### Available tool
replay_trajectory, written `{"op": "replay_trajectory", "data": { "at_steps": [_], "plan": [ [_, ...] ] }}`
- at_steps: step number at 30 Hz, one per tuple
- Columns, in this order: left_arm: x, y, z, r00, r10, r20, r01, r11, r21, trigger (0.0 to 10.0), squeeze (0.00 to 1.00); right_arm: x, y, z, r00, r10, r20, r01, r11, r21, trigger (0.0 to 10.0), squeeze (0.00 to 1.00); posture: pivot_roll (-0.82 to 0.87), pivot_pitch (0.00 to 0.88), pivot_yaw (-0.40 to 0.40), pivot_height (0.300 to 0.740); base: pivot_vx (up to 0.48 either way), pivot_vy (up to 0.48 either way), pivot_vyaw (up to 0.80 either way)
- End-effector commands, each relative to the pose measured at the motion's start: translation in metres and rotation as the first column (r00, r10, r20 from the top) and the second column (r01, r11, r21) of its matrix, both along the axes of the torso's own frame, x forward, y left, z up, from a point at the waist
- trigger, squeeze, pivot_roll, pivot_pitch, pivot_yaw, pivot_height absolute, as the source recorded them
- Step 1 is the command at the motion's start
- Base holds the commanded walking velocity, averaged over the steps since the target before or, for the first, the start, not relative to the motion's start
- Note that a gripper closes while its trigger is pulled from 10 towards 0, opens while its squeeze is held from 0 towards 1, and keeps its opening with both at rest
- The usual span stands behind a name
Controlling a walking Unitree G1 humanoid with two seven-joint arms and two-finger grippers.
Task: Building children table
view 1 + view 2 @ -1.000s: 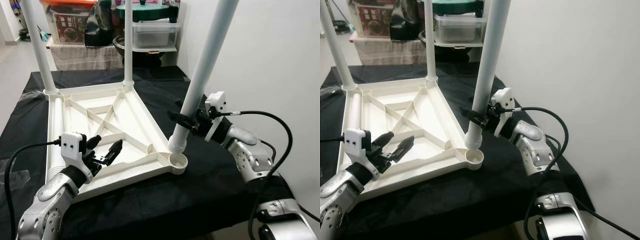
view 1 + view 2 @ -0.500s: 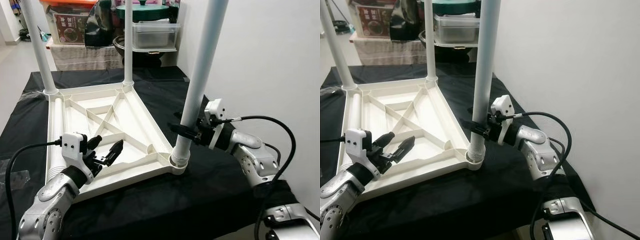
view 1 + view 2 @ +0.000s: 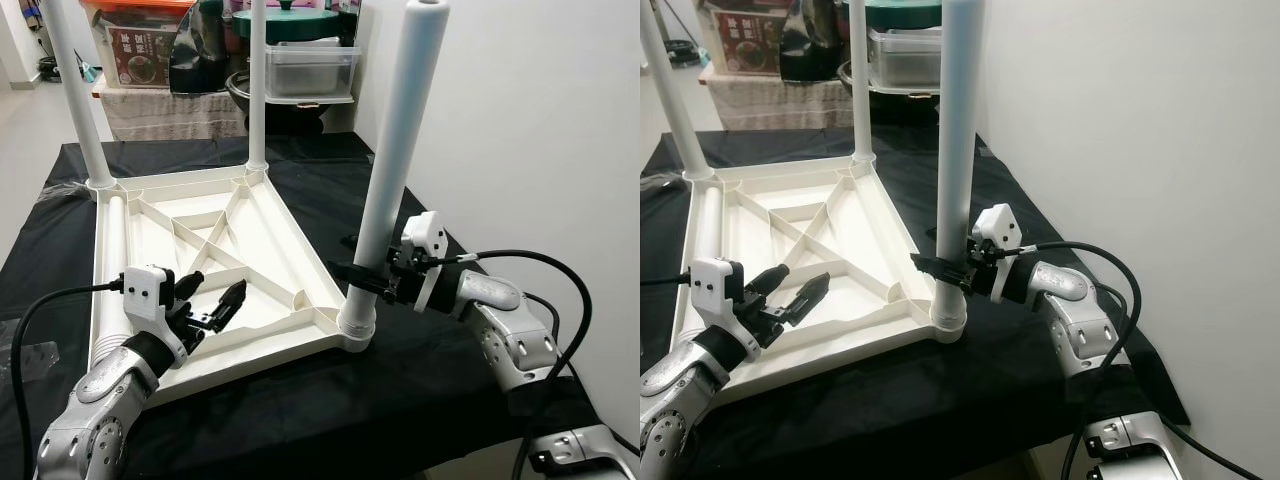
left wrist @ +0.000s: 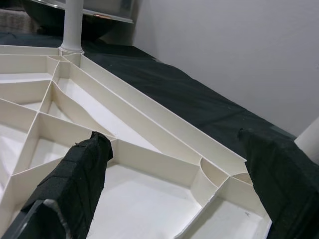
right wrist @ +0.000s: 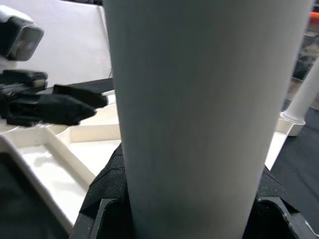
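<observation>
Right gripper (image 3: 368, 280) clamps the tall white plastic leg tube (image 3: 400, 160), now upright and seated in the near-right corner socket of the upturned white ribbed tabletop (image 3: 215, 260), prev. tilted. Left gripper (image 3: 212, 308) hovers open over the near edge. 3rd leg prob. in.

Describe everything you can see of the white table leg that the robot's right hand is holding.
The white table leg is a long, smooth, round tube that looks like plastic, with a flat end on top. It stands nearly upright, leaning slightly, its foot set in the near corner socket of the upturned white tabletop. The right hand is closed around its lower part, just above the socket.
</observation>
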State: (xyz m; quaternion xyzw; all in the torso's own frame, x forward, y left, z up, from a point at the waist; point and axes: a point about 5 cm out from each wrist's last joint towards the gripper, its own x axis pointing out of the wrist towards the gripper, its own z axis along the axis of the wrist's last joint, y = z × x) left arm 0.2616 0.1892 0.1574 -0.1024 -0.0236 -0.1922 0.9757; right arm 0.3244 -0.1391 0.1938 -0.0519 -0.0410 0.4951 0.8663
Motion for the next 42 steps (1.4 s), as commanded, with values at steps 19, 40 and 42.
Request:
{"op": "replay_trajectory", "data": {
  "at_steps": [19, 40, 42],
  "plan": [
    [-0.002, 0.002, -0.005, 1.000, 0.013, -0.021, -0.014, 1.000, -0.018, 10.0, 0.00, -0.007, 0.017, -0.044, 0.865, -0.471, -0.172, 0.475, 0.880, -0.020, 0.0, 0.00, 0.03, 0.000, -0.111, 0.740, 0.000, 0.000, 0.00],
    [-0.002, 0.004, -0.007, 0.999, 0.035, -0.021, -0.036, 0.999, -0.011, 10.0, 0.00, -0.005, -0.025, -0.059, 0.358, -0.921, -0.154, 0.929, 0.368, -0.039, 0.0, 0.00, 0.03, 0.000, -0.116, 0.740, 0.000, 0.000, 0.00],
    [-0.001, 0.003, -0.008, 0.999, 0.034, -0.024, -0.034, 0.999, -0.011, 10.0, 0.00, -0.006, -0.029, -0.065, 0.303, -0.927, -0.223, 0.947, 0.319, -0.040, 0.0, 0.00, 0.03, 0.000, -0.111, 0.740, 0.000, 0.000, 0.00]
  ]
}}
